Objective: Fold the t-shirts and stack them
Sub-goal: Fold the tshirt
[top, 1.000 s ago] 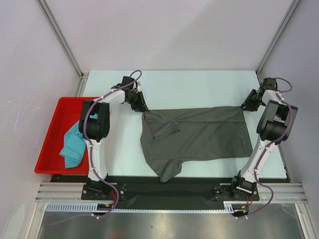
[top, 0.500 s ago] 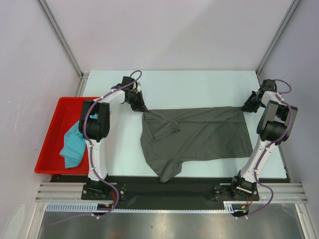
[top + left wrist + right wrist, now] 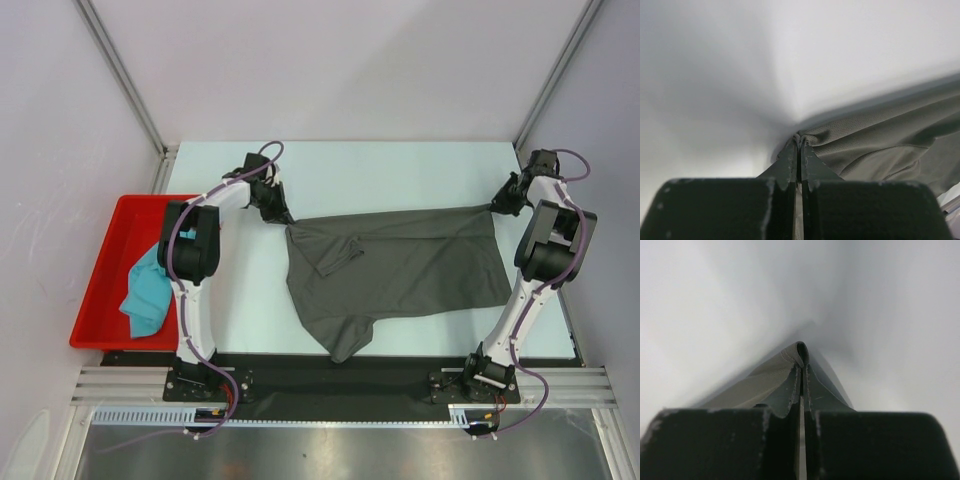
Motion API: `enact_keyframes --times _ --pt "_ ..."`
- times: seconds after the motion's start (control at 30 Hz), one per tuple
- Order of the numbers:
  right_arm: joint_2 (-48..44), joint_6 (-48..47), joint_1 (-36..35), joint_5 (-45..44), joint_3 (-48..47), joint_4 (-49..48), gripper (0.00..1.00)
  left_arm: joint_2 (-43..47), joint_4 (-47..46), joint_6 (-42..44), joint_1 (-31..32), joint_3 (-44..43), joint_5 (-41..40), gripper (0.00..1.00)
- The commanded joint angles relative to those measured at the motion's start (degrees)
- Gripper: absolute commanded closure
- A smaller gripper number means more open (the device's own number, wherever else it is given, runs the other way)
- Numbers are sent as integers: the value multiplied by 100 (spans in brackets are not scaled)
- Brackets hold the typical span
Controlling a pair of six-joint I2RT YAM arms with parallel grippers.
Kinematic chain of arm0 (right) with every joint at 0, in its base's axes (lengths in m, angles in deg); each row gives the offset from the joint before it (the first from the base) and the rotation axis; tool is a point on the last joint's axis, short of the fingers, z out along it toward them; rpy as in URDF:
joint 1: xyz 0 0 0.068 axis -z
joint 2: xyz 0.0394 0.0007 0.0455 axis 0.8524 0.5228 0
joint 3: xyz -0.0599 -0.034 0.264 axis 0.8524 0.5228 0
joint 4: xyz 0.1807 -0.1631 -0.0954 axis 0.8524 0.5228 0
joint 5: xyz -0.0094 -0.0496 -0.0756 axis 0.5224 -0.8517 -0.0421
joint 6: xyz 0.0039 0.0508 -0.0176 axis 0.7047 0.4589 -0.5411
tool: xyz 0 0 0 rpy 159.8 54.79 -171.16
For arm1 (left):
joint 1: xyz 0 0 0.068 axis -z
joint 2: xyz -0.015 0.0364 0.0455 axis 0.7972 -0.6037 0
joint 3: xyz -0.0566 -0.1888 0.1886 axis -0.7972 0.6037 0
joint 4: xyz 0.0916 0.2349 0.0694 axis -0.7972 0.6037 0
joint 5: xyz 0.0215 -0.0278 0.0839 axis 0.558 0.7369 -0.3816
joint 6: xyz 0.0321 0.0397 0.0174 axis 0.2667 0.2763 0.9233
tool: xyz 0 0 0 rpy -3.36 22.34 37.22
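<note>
The dark grey t-shirt [image 3: 400,270] lies spread across the middle of the table, rumpled at its near left. My left gripper [image 3: 283,216] is shut on the shirt's far left corner; the left wrist view shows grey cloth [image 3: 870,145] pinched between the closed tips of the gripper [image 3: 799,142]. My right gripper [image 3: 494,207] is shut on the far right corner, and the right wrist view shows a hemmed fold of the grey t-shirt [image 3: 767,377] clamped at that gripper [image 3: 801,365]. The teal t-shirt [image 3: 147,287] sits crumpled in the red tray.
The red tray [image 3: 100,290] stands off the table's left edge, beside the left arm. Metal frame posts rise at the far corners [image 3: 150,130]. A black strip [image 3: 330,375] runs along the table's near edge by the arm bases.
Both grippers have shut on the grey t-shirt's far corners. The right gripper has moved slightly farther back, and the shirt's far edge is pulled tauter and straighter.
</note>
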Motion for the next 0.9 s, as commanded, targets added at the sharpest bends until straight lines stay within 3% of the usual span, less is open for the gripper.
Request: enact_keyframes --times 0.0,0.1,0.17,0.23,0.3,0.33,0.53,0.87 --pt "196 94 41 -63 -354 -78 100 252 -146 -8 -109 -51 -156 100" --pt "301 138 41 -10 -477 -8 100 217 -146 -8 -109 -113 -77 100" --pt "328 147 32 51 -521 -17 100 243 -155 -17 -109 -130 -85 83" --pt "319 129 15 52 -565 53 83 331 -146 18 -109 -130 -155 61" --pt "267 42 6 17 -565 115 68 410 -120 53 -109 -104 -208 53" --pt "232 -11 -3 -18 -557 185 66 480 -102 80 -100 -60 -217 50" --pt "-190 -345 -56 -317 -188 221 61 630 -234 36 -91 370 2 53" --pt "-121 -302 -91 -46 -249 168 69 657 -296 54 -30 476 64 57"
